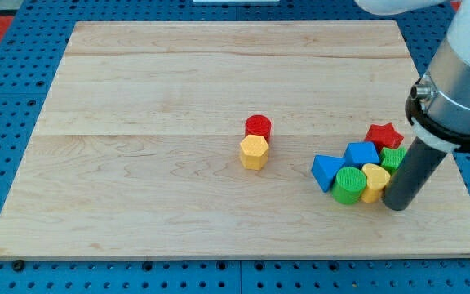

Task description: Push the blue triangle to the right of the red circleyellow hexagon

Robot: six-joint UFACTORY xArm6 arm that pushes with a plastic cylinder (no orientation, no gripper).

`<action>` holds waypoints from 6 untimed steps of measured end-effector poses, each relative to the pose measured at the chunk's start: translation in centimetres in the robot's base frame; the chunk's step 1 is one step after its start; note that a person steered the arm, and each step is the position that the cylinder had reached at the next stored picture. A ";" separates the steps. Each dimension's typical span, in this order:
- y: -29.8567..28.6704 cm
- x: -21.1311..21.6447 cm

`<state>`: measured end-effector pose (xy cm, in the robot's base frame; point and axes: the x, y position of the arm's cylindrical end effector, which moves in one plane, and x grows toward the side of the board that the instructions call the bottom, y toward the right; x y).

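The blue triangle [325, 171] lies at the left end of a cluster of blocks at the view's right. The red circle [258, 126] stands near the board's middle, with the yellow hexagon [254, 152] touching it just below. My tip [397, 204] is at the right end of the cluster, against the yellow heart [375, 180] and beside the green block [395, 158]. The whole cluster lies between my tip and the blue triangle.
The cluster also holds a green cylinder [349, 184], a blue cube [362, 153] and a red star [383, 135]. The wooden board [137, 163] sits on a blue pegboard. Its right edge is close to my rod.
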<state>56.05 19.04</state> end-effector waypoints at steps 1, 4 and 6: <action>-0.3 1.1; -4.7 -1.1; -9.4 -6.3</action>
